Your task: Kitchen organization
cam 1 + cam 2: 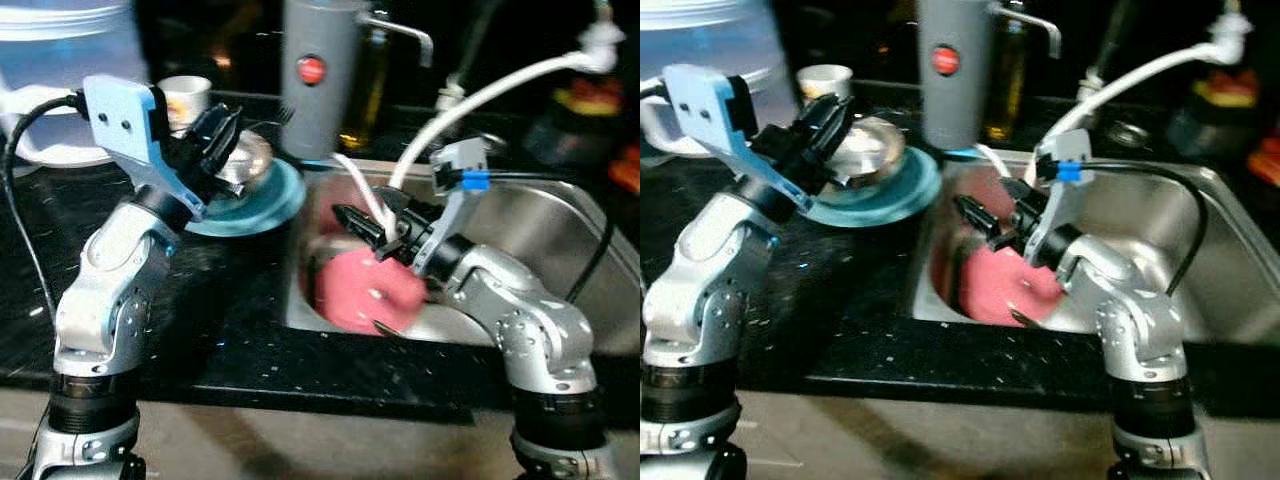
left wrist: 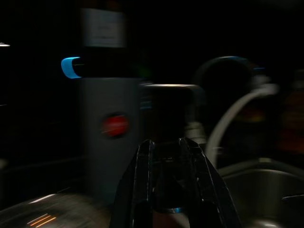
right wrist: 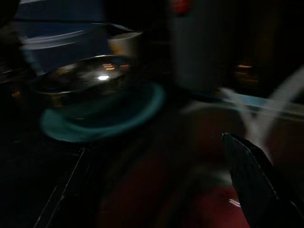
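Left gripper [image 1: 218, 140], jaws nearly together with a fork between them, hovers above the steel bowl [image 1: 247, 160] resting on the teal plate [image 1: 262, 205] on the dark tabletop [image 1: 230, 320]. Right gripper [image 1: 365, 228], jaws wide open, hangs over the pink plate [image 1: 360, 290] inside the sink [image 1: 560, 240].

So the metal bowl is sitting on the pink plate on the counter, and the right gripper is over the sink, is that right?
Not quite. The metal bowl sits on a teal plate, as the right eye view shows; the pink plate lies in the sink. The right gripper is over the sink.
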Tool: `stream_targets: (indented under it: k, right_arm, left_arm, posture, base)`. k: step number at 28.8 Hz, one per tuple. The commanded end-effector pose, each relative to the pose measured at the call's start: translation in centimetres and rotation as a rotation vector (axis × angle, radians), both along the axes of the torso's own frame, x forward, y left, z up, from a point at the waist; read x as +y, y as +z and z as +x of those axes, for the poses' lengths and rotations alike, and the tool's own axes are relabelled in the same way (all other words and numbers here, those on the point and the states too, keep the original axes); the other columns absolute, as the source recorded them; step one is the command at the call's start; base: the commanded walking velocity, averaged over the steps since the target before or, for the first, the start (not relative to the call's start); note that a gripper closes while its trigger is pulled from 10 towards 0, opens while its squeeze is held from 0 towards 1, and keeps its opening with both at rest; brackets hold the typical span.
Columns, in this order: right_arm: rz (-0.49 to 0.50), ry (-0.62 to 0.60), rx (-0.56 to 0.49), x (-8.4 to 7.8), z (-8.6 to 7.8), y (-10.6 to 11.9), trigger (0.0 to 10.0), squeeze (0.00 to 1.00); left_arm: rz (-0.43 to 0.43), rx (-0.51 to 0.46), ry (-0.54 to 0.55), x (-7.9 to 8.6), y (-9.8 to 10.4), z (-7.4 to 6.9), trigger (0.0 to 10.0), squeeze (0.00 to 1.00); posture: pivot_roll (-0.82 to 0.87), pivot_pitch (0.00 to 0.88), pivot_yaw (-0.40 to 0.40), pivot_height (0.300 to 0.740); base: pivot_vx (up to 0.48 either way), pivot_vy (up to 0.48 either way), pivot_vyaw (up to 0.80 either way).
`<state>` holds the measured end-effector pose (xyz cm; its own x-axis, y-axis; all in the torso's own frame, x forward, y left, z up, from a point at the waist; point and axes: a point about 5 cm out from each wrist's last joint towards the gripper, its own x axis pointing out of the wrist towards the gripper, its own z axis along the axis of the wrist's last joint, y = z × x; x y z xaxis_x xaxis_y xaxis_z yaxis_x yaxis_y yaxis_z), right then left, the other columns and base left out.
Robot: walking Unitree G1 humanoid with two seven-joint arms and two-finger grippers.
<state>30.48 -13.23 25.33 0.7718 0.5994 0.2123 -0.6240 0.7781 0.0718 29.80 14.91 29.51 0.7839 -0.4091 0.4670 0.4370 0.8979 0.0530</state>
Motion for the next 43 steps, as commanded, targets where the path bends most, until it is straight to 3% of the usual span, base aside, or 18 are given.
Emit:
stream_targets:
  k: [1, 10, 17, 21, 22, 24, 25, 26, 27, 28, 30, 37, 38, 39, 43]
  right_arm:
    - [0.011, -0.028, 0.0, -0.5, 0.1, -0.2, 10.0, 0.0]
    - [0.024, -0.06, -0.024, -0.8, 0.1, -0.1, 10.0, 0.0]
    - [-0.002, -0.088, -0.039, -1.1, 0.2, -0.1, 10.0, 0.0]
    - [-0.037, -0.09, -0.035, -1.0, 0.1, -0.4, 10.0, 0.0]
    - [-0.043, -0.088, -0.035, -0.9, 0.0, -0.4, 10.0, 0.0]
    - [-0.063, -0.088, -0.038, -0.9, -0.1, -0.5, 10.0, 0.0]
    - [-0.079, -0.09, -0.038, -1.0, -0.2, -0.5, 10.0, 0.0]
    - [-0.095, -0.093, -0.038, -1.1, -0.4, -0.6, 10.0, 0.0]
    - [-0.11, -0.096, -0.037, -1.3, -0.5, -0.7, 10.0, 0.0]
    - [-0.118, -0.099, -0.037, -1.4, -0.5, -0.7, 10.0, 0.0]
    - [-0.132, -0.104, -0.034, -1.6, -0.7, -0.8, 10.0, 0.0]
    - [-0.159, -0.115, -0.027, -1.9, -0.9, -0.9, 10.0, 0.0]
    - [-0.163, -0.117, -0.026, -1.9, -0.9, -1.0, 10.0, 0.0]
    - [-0.167, -0.119, -0.024, -2.0, -0.9, -1.0, 10.0, 0.0]
    - [-0.173, -0.123, -0.021, -2.1, -0.9, -1.0, 10.0, 0.0]
  left_arm:
    - [0.014, 0.017, -0.05, -0.7, -0.3, -0.2, 0.0, 0.0]
    - [0.018, 0.042, -0.154, -1.9, -0.7, -0.5, 0.0, 0.0]
    - [0.027, 0.152, -0.201, -1.9, -3.3, 0.1, 0.0, 0.0]
    - [0.037, 0.278, -0.234, -2.2, -7.3, 1.3, 0.0, 0.0]
    - [0.045, 0.293, -0.236, -2.3, -7.8, 1.4, 1.2, 0.0]
    - [0.043, 0.3, -0.242, -2.5, -8.1, 1.7, 1.2, 0.0]
    - [0.042, 0.301, -0.249, -2.6, -8.2, 1.9, 4.5, 0.0]
    - [0.04, 0.296, -0.261, -2.9, -8.1, 2.1, 5.8, 0.0]
    - [0.039, 0.289, -0.272, -3.2, -8.0, 2.2, 8.1, 0.0]
    - [0.04, 0.285, -0.28, -3.3, -8.0, 2.3, 9.4, 0.0]
    - [0.045, 0.269, -0.312, -3.9, -7.7, 2.5, 10.0, 0.0]
    - [0.127, 0.252, -0.381, -5.6, -7.9, 3.1, 10.0, 0.0]
    - [0.149, 0.256, -0.385, -5.8, -8.1, 3.2, 10.0, 0.75]
    - [0.18, 0.26, -0.386, -6.0, -8.4, 3.2, 10.0, 1.0]
    - [0.237, 0.25, -0.369, -6.2, -8.5, 3.2, 10.0, 1.0]
  posture:
    - [0.04, 0.0, -0.023, 0.74]
    - [0.03, 0.0, -0.009, 0.74]
    - [0.03, 0.0, -0.006, 0.74]
    - [0.01, 0.0, -0.007, 0.74]
    - [0.01, 0.0, -0.007, 0.74]
    - [0.0, 0.0, -0.002, 0.74]
    - [-0.01, 0.0, 0.001, 0.74]
    - [-0.01, 0.0, 0.002, 0.74]
    - [-0.02, 0.0, 0.003, 0.74]
    - [-0.02, 0.0, 0.003, 0.74]
    - [-0.03, 0.008, 0.006, 0.74]
    - [-0.04, 0.017, 0.008, 0.74]
    - [-0.04, 0.019, 0.008, 0.74]
    - [-0.04, 0.02, 0.007, 0.74]
    - [-0.04, 0.02, 0.005, 0.74]
  base:
    - [0.0, 0.0, -0.8]
    - [0.0, 0.0, -0.62]
    - [0.0, 0.0, 0.0]
    - [0.0, 0.0, 0.0]
    - [0.0, 0.0, 0.0]
    - [0.0, 0.0, 0.0]
    - [0.0, 0.0, 0.0]
    - [0.0, 0.0, 0.0]
    - [0.0, 0.0, 0.0]
    - [0.0, 0.0, 0.0]
    - [0.0, 0.0, 0.0]
    - [0.0, 0.0, 0.0]
    - [0.0, 0.0, 0.0]
    - [0.0, 0.0, 0.0]
    - [0.0, 0.0, 0.0]
